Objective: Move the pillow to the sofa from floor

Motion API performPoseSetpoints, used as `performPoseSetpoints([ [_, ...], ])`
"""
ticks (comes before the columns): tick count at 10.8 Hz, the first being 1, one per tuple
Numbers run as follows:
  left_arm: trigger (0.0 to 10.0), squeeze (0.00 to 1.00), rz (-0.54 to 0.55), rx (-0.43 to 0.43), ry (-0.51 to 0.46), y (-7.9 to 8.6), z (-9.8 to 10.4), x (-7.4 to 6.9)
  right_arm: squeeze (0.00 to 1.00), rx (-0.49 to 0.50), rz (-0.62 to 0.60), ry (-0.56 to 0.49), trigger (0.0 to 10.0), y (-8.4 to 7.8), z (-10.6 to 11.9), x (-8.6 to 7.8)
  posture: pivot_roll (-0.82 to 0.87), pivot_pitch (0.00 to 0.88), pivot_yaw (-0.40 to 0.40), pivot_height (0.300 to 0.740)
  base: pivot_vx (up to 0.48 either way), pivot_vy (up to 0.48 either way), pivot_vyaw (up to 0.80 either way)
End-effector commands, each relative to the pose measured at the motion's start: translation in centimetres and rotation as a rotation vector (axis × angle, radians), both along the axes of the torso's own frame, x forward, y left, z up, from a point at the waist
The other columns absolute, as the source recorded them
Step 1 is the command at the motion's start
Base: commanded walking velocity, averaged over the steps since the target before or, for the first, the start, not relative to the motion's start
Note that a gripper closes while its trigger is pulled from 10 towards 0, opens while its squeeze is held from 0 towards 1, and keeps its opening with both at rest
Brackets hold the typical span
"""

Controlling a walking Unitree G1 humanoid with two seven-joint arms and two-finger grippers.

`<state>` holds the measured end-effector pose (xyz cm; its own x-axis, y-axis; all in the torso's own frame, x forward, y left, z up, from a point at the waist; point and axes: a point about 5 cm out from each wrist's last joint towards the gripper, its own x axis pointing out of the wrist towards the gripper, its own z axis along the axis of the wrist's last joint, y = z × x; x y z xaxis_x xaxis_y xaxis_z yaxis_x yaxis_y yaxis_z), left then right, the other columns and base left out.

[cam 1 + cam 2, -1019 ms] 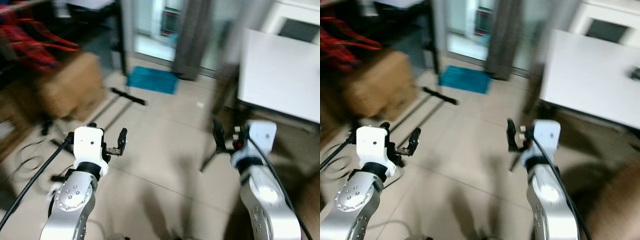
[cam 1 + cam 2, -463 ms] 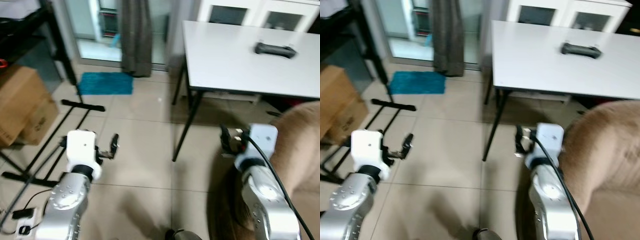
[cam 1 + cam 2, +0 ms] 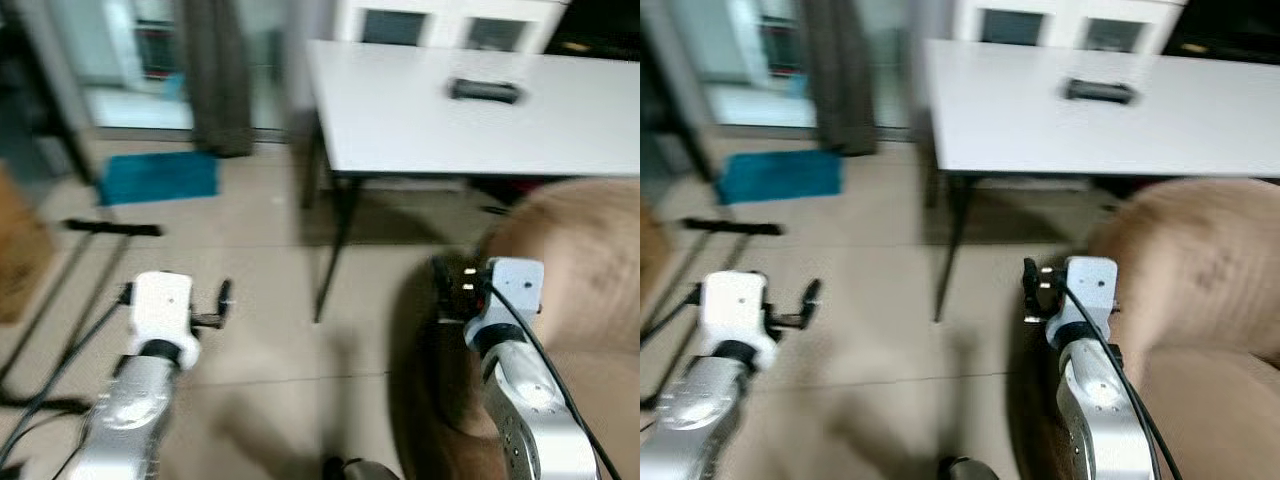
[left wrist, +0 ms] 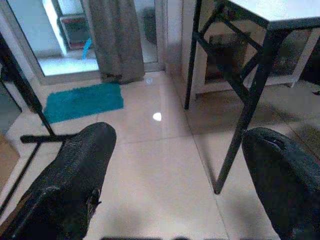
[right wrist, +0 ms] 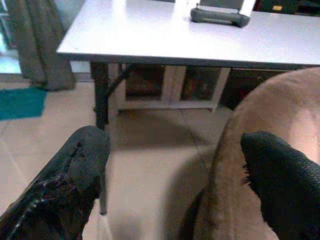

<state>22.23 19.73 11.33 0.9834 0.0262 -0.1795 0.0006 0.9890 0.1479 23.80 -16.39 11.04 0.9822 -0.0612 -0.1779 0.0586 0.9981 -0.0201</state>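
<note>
The tan sofa [image 3: 580,260] rises at the right, its rounded arm [image 5: 270,130] close to my right side. My right gripper [image 3: 446,287] is held up in front of me beside that sofa arm, open and holding nothing, its fingers [image 5: 80,165] wide apart. Over the bare tiled floor [image 3: 260,300] on the left, my left gripper [image 3: 222,303] is also raised, open and holding nothing, its fingers [image 4: 75,165] spread over the tiles.
A white table [image 3: 470,110] on black legs [image 4: 247,115] stands ahead with a black device [image 3: 484,91] on it. A teal mat [image 3: 155,177], a grey curtain [image 3: 215,75] and a black stand bar [image 3: 110,228] lie to the left. A cardboard box [image 3: 18,255] is at the far left.
The camera has swung to the right: the table, mat and box have slid left and more of the sofa shows. Both grippers stay raised and open.
</note>
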Motion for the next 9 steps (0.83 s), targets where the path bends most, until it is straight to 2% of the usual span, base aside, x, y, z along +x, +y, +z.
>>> performPoseSetpoints([
  [1,10.0,0.50,0.007,-0.002,-0.003,0.4,0.0,0.1,0.00,0.001,0.027,0.001,10.0,0.2,0.1,0.2,0.11,0.000,-0.075,0.732,0.000,0.000,-0.75],
  [2,10.0,0.40,0.025,0.013,-0.013,0.8,0.1,0.5,0.00,0.000,0.074,0.002,10.0,0.2,-0.1,0.3,0.12,0.000,-0.086,0.732,0.000,0.000,0.00],
  [4,10.0,0.38,0.024,0.031,-0.032,1.2,0.6,1.0,0.00,-0.006,0.113,0.038,10.0,0.6,-0.6,0.3,0.12,0.000,-0.085,0.732,0.000,0.000,0.00],
  [6,10.0,0.37,-0.010,0.041,-0.050,1.5,1.2,2.2,0.00,0.018,0.113,0.022,10.0,1.4,-0.9,-0.1,0.13,0.000,-0.034,0.732,0.000,0.000,0.00],
  [8,10.0,0.37,-0.027,0.053,-0.053,1.6,1.1,4.3,0.00,-0.024,0.077,0.075,10.0,0.6,-2.5,-1.1,0.05,0.000,0.021,0.732,0.000,0.000,0.00],
  [9,10.0,0.38,-0.028,0.066,-0.036,1.9,0.6,4.4,0.00,-0.037,0.048,0.083,10.0,0.0,-2.5,-1.8,0.02,0.000,0.026,0.732,0.000,0.000,0.00],
])
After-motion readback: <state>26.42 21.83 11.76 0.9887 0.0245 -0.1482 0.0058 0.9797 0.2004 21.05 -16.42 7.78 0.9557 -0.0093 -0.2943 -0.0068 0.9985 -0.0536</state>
